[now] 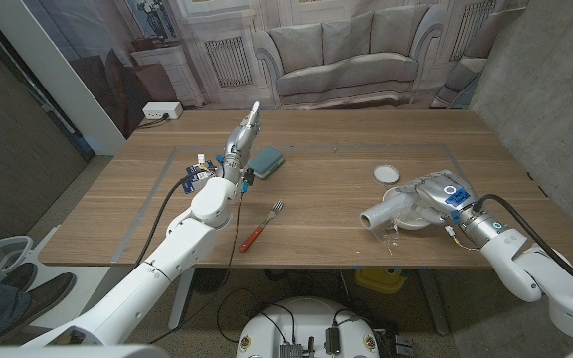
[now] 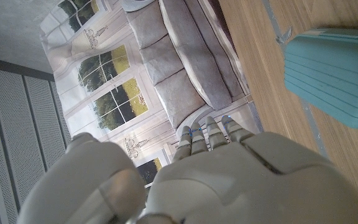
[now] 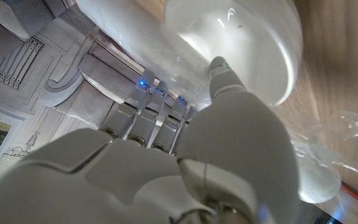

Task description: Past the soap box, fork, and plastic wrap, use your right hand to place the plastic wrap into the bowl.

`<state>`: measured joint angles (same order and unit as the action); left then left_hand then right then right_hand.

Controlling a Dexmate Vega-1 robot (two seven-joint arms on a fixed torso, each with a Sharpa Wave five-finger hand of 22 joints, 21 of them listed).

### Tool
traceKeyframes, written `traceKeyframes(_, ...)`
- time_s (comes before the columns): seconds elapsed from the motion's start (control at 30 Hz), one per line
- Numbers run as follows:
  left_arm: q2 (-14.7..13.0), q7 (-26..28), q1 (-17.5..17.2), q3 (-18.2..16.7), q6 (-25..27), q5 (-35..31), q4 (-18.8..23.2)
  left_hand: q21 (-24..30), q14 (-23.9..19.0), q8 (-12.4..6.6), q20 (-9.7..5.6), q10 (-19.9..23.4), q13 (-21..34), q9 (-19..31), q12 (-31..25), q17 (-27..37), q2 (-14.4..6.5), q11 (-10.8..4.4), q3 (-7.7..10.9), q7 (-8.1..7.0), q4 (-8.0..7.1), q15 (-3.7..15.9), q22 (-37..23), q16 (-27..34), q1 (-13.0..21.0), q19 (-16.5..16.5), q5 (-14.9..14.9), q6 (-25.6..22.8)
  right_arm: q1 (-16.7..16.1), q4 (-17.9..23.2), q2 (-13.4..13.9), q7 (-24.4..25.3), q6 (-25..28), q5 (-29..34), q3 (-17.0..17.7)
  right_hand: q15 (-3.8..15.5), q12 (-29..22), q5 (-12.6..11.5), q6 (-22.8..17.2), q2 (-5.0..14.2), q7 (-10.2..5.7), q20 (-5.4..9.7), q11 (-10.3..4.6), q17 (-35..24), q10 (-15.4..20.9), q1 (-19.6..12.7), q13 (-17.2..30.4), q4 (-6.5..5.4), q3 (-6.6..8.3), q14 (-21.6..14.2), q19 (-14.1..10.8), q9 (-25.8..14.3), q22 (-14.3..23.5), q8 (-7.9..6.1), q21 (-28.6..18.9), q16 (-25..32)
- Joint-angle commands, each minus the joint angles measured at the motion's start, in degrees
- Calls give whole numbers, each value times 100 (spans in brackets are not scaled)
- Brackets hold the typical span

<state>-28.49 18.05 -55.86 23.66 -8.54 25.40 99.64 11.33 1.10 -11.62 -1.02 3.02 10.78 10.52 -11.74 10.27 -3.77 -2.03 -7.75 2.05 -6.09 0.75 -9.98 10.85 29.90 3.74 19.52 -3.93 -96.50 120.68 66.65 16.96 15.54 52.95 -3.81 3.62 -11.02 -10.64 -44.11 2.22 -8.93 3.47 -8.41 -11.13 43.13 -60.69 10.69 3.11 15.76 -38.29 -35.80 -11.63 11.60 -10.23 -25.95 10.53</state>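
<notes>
My right hand (image 1: 436, 192) grips the white plastic wrap roll (image 1: 378, 217) at the table's right front. The roll's end pokes out toward the table's middle. A white bowl (image 1: 413, 223) sits directly under the hand and roll, and its inside (image 3: 241, 43) shows just past my fingers. Loose clear film (image 3: 347, 134) trails off the roll. The teal soap box (image 1: 265, 161) lies left of centre. The red-handled fork (image 1: 260, 227) lies in front of it. My left hand (image 1: 242, 139) stands beside the soap box (image 2: 334, 71) with straight fingers, holding nothing.
A small white round lid or dish (image 1: 387, 173) lies just behind the bowl. Tape lines mark a rectangle on the wooden table (image 1: 326, 199). A shoe shows at the picture's lower left, off the table.
</notes>
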Motion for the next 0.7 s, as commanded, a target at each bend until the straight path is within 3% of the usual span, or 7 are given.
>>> traceKeyframes(0.03,25,-12,-6,-2,-39,5,-40,1,14,18,0,31,15,29,11,22,-12,6,-37,-15,11,12,-35,-12,17,40,1,-58,20,13,76,-5,187,-45,-116,879,3,-62,113,16,-4,835,-29,-8,-86,103,15,-147,-26,95,85,-10,6,-22,55,-12)
traceKeyframes(0.27,25,-19,-1,3,-39,3,-45,1,12,18,1,27,15,29,12,22,-19,-2,-43,-16,12,21,-35,-11,23,44,0,-60,29,26,113,29,288,-34,-189,844,14,-103,367,11,-88,735,-122,-27,-393,212,25,-137,-74,388,292,-12,-12,-30,148,-13)
traceKeyframes(0.5,29,-32,15,18,-12,10,-55,2,19,17,3,33,15,29,10,21,-23,1,-48,-17,13,18,-35,-13,28,44,-1,-62,54,36,164,43,366,-66,-257,776,32,-126,551,8,-135,690,-79,-35,-651,244,33,-110,-89,605,432,-14,-21,-26,212,-25)
traceKeyframes(0.7,36,-33,25,31,-2,8,-65,3,13,20,4,37,15,29,9,21,-28,-3,-54,-15,14,16,-35,-10,33,43,-2,-56,73,31,202,87,410,-109,-302,713,38,-150,941,2,-215,627,-19,-39,-949,269,40,-70,-102,809,572,-15,-29,21,280,-17)
